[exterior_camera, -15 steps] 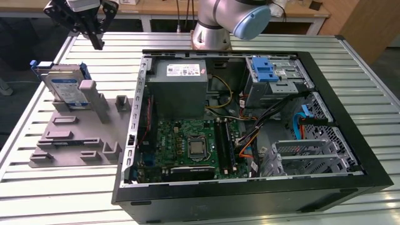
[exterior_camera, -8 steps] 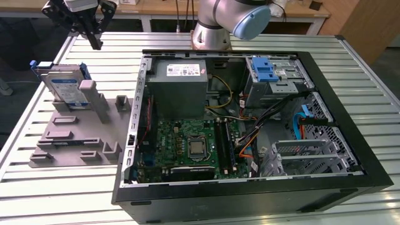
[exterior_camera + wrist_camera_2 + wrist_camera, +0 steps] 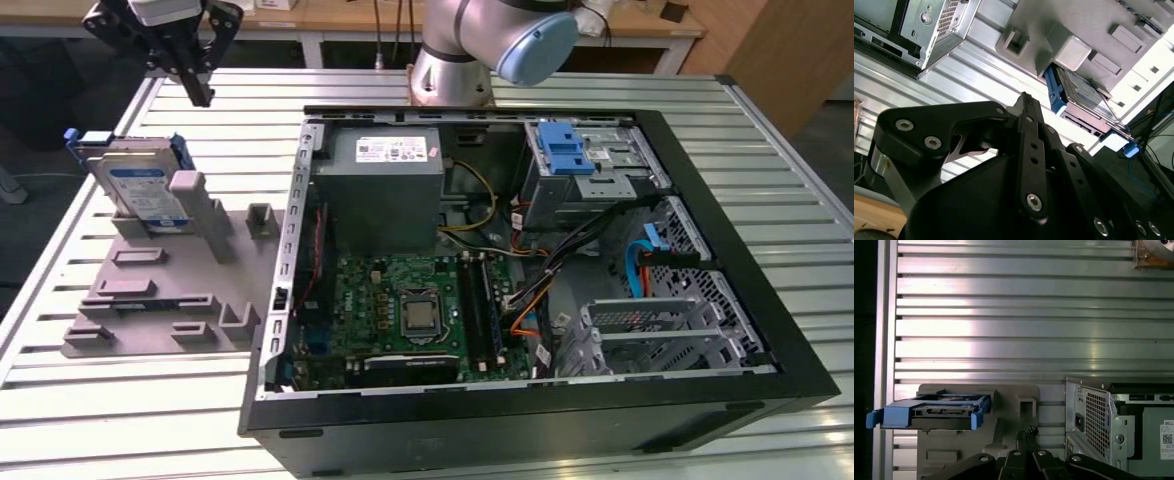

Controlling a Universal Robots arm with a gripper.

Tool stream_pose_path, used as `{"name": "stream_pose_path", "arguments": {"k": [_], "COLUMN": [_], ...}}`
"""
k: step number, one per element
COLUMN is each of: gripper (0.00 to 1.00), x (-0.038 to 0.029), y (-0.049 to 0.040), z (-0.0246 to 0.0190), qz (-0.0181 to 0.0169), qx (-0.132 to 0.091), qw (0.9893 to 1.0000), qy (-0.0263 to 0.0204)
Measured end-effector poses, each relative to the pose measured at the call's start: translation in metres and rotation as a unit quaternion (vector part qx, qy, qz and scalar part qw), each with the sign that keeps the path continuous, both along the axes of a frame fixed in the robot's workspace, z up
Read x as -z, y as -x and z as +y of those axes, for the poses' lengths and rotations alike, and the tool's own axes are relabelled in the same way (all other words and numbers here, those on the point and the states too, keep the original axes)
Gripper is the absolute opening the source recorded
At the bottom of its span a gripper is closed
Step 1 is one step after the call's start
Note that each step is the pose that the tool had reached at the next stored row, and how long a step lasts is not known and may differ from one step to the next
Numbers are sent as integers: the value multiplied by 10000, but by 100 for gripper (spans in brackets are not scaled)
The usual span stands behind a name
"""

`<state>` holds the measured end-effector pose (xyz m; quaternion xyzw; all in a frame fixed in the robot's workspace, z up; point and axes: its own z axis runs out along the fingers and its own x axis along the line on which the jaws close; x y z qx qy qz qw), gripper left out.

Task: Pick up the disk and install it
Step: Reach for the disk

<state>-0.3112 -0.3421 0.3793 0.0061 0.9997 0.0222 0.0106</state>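
Note:
The disk (image 3: pixel 140 185) stands on edge in a slot of the grey fixture (image 3: pixel 147 290) at the exterior view's left, silver with a blue-and-white label and blue rails. Both wrist views show it too: disk (image 3: pixel 1081 97), disk (image 3: pixel 936 410). My gripper (image 3: pixel 200 95) hangs above the table behind the disk, well apart from it and pointing down. Its black fingertips (image 3: pixel 1026 432) are pressed together with nothing between them. In the second wrist view the gripper (image 3: pixel 1024 100) also comes to a single closed point.
An open computer case (image 3: pixel 534 410) lies on the slatted metal table (image 3: pixel 747 140) to the exterior view's right of the fixture. Inside are a grey power supply box (image 3: pixel 380 180), a motherboard (image 3: pixel 414 310) and a silver cage with a blue latch (image 3: pixel 574 150). The arm's base (image 3: pixel 454 60) stands behind the case.

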Motion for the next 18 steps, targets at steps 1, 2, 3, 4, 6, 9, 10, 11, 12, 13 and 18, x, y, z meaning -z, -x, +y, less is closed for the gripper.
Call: {"name": "stream_pose_path", "arguments": {"k": [1, 2, 3, 4, 6, 9, 10, 11, 12, 13, 18], "gripper": [11, 11, 11, 11, 11, 11, 11, 11, 11, 11, 11], "x": [0, 0, 0, 1, 4, 9, 11, 13, 15, 17, 34], "y": [1, 3, 10, 20, 39, 77, 103, 131, 164, 196, 351], "z": [0, 0, 0, 0, 0, 0, 0, 0, 0, 0, 3], "qz": [24, 41, 46, 47, 46, 46, 46, 46, 46, 46, 46], "qx": [0, 0, -4, -28, -104, -205, -213, -215, -216, -216, -216], "qw": [10000, 10000, 10000, 10000, 9999, 9998, 9998, 9998, 9998, 9998, 9998], "qy": [-6, -10, -9, -9, -9, -8, -9, -9, -8, -9, -9]}}
